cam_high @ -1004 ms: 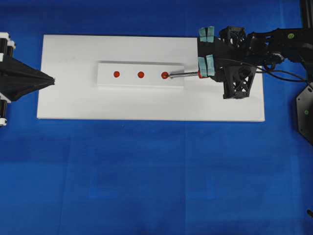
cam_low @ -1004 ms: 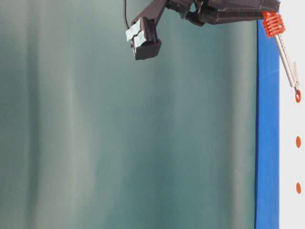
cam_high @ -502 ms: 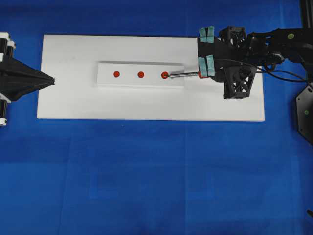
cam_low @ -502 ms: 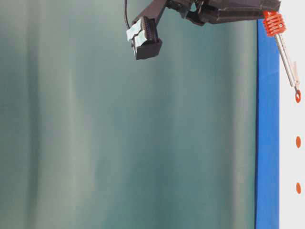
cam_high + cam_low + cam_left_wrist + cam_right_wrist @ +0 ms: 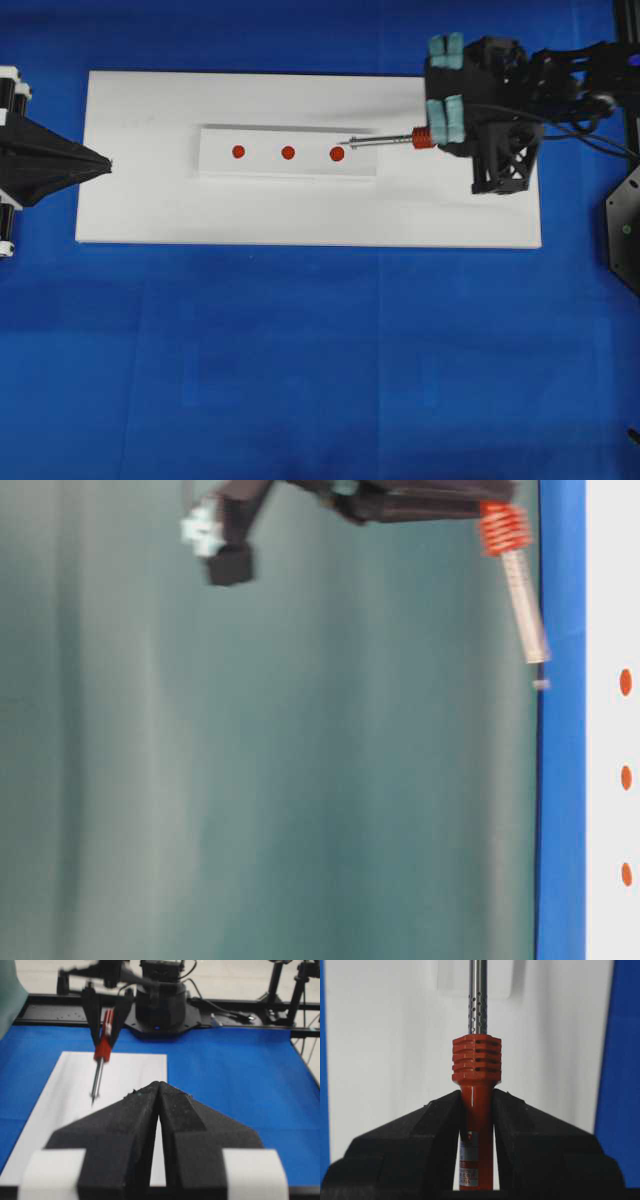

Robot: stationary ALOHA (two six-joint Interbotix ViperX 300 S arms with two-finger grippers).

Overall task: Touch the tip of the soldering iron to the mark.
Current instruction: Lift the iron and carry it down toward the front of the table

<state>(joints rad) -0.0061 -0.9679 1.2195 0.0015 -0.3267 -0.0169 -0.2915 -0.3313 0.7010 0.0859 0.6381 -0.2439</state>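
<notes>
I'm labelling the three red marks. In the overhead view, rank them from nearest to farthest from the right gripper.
Measured from the right gripper, which grips the soldering iron:
1. Right mark, just below the iron's tip in the picture.
2. Middle mark, at the strip's centre.
3. Left mark, nearest the left gripper.

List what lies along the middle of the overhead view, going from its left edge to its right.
Left gripper → bare end of the white board → raised white strip with three red marks, left, middle, right → soldering iron → right gripper.
</notes>
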